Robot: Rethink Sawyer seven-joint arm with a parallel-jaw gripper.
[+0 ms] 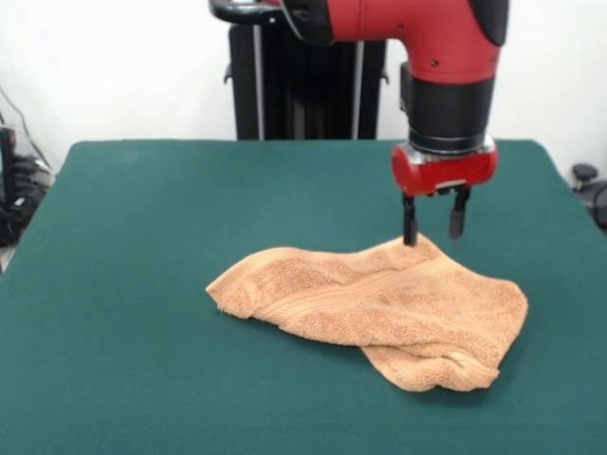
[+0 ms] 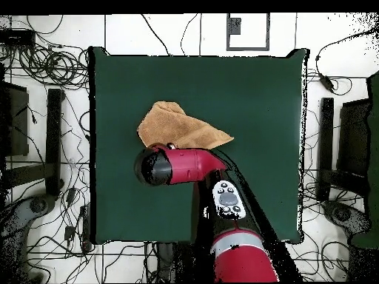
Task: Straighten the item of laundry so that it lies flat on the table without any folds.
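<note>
One towel (image 1: pixel 379 308), still folded, is lying on the green table (image 1: pixel 123 284) as I am working the red arm from a distance. From the front camera I am seeing the cloth rumpled into a rough wedge, doubled over on itself, with a thick rolled fold at its near edge and a raised peak at its far edge. The tool (image 1: pixel 433 223) is hanging directly over that peak, its two dark fingers (image 1: pixel 409 226) standing apart; the one nearer the picture's left is reaching down to the top of the peak, the other is hanging clear of the cloth beside it. Nothing is pinched between them, so the tool is holding nothing. From above, the arm is covering the tool itself, and I am seeing only the towel (image 2: pixel 178 127) showing beyond the wrist, near the middle of the table (image 2: pixel 266 89) and well clear of its edges. I am judging this to be the reach-and-grasp step, with the flattening itself not yet begun. The next move is calling for a short descent so both fingers straddle the peak, a firm close on one layer only, then a lift and a drag away from the rolled fold to open the cloth out.
</note>
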